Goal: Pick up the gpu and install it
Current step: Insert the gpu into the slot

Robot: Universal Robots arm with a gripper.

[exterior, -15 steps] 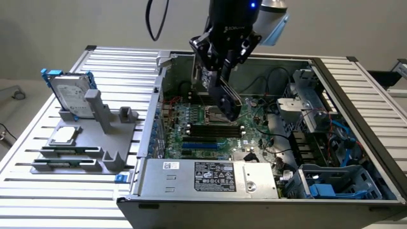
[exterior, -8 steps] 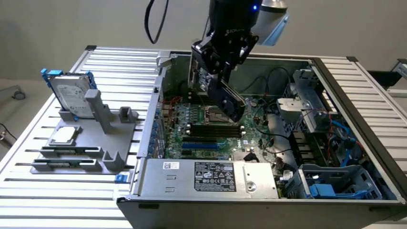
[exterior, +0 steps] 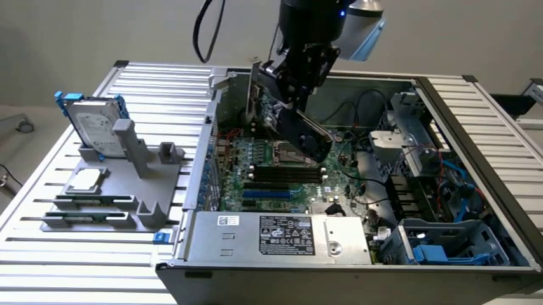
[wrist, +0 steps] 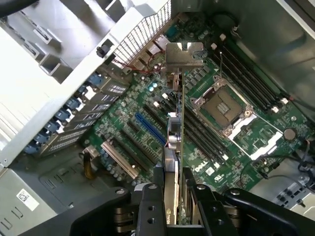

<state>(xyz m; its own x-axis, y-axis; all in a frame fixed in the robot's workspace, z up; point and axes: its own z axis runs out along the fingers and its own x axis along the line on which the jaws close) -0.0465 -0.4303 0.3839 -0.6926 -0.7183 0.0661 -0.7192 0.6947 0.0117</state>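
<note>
End effector (wrist: pixel 172 181) clamps gpu (wrist: pixel 173 130) edge-on, tilted, above the motherboard (wrist: pixel 118 123)

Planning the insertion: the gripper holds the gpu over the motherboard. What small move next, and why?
Probably level the gpu and line it up over the blue slot: the gripper holds it tilted, clear above the motherboard, not yet seated.

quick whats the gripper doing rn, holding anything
Gripper: shut on the gpu, held above the motherboard.
</note>
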